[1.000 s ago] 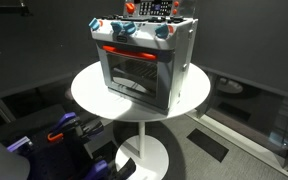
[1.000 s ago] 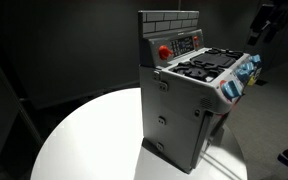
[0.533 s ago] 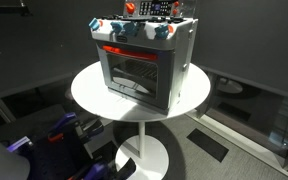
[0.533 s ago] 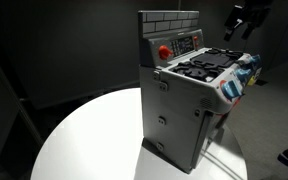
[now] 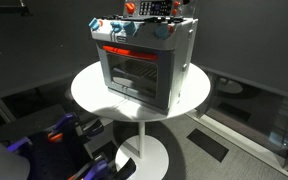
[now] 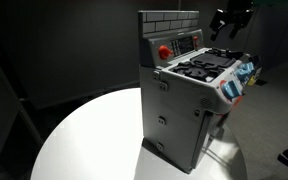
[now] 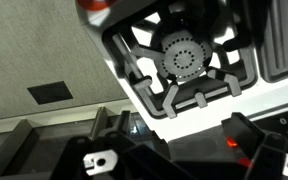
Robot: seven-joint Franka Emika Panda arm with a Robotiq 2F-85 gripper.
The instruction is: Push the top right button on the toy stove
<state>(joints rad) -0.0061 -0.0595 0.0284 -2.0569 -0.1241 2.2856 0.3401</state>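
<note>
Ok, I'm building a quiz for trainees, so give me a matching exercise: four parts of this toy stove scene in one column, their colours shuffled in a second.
1. round pedestal table top
2. front knobs of the boxy silver-grey toy stove
3. large round button on the back panel
4. burner grates

a. black
b. white
c. blue
d. red

Pairs: 1-b, 2-c, 3-d, 4-a

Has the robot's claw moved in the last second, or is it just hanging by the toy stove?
Yes. In an exterior view the gripper has shifted left, closing in on the brick back panel of the toy stove.
</note>
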